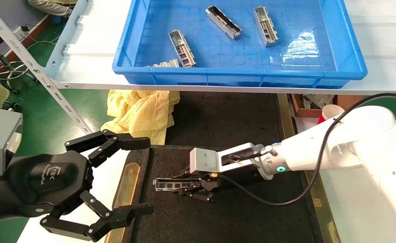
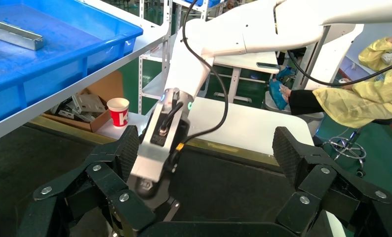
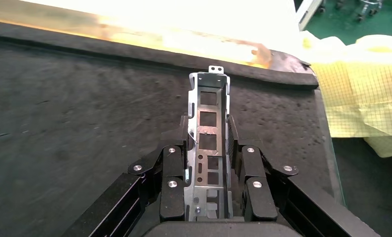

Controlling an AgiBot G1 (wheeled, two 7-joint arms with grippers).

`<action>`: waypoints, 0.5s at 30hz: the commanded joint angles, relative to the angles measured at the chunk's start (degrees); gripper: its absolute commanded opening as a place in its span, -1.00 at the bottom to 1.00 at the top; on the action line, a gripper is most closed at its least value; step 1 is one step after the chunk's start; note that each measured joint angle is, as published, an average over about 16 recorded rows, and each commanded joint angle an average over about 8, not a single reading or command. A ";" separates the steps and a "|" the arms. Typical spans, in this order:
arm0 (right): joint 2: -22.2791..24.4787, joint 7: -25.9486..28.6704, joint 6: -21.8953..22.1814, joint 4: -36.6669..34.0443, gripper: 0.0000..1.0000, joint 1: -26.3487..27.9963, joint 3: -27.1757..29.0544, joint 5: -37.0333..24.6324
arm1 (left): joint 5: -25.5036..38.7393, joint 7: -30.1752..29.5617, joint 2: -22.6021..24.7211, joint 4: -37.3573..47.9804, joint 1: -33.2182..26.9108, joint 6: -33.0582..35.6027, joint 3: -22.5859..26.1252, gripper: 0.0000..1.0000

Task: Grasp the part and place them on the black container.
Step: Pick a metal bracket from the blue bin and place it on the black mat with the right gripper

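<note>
One part: clamped lengthwise in right end effector, low over black container, toward 9 o'clock, ready for release.
Left end effector: spread wide, idle at 8 o'clock.

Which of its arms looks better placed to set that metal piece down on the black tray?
The right. The right gripper is shut on the part, low over the black container. The left gripper hangs open and empty at the tray's left edge.
</note>
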 commanded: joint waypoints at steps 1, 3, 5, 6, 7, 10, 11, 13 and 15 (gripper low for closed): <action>-0.24 0.38 1.69 0.84 -1.00 -0.59 0.06 0.31 | 0.00 0.00 0.00 0.00 0.00 0.00 0.00 1.00; -0.31 0.96 3.83 2.12 -1.00 -1.13 -0.11 0.45 | 0.00 0.00 0.00 0.00 0.00 0.00 0.00 1.00; -0.36 1.49 6.10 3.34 -1.00 -1.64 -0.38 0.49 | 0.00 0.00 0.00 0.00 0.00 0.00 0.00 1.00; -0.39 1.75 7.35 3.93 -1.00 -1.89 -0.52 0.51 | 0.00 0.00 0.00 0.00 0.00 0.00 0.00 1.00; -0.42 1.98 8.68 4.52 -1.00 -2.15 -0.68 0.51 | 0.00 0.00 0.00 0.00 0.00 0.00 0.00 1.00; -0.50 2.61 13.19 6.25 -1.00 -2.92 -1.17 0.47 | 0.00 0.00 0.00 0.00 0.00 0.00 0.00 1.00; -0.52 2.79 14.77 6.87 -1.00 -3.18 -1.34 0.45 | 0.00 0.00 0.00 0.00 0.00 0.00 0.00 1.00; -0.56 3.13 17.97 8.28 -1.00 -3.73 -1.71 0.45 | 0.00 0.00 0.00 0.00 0.00 0.00 0.00 1.00; -0.57 3.45 20.75 9.78 -1.00 -4.22 -2.15 0.43 | 0.00 0.00 0.00 0.00 0.00 0.00 0.00 1.00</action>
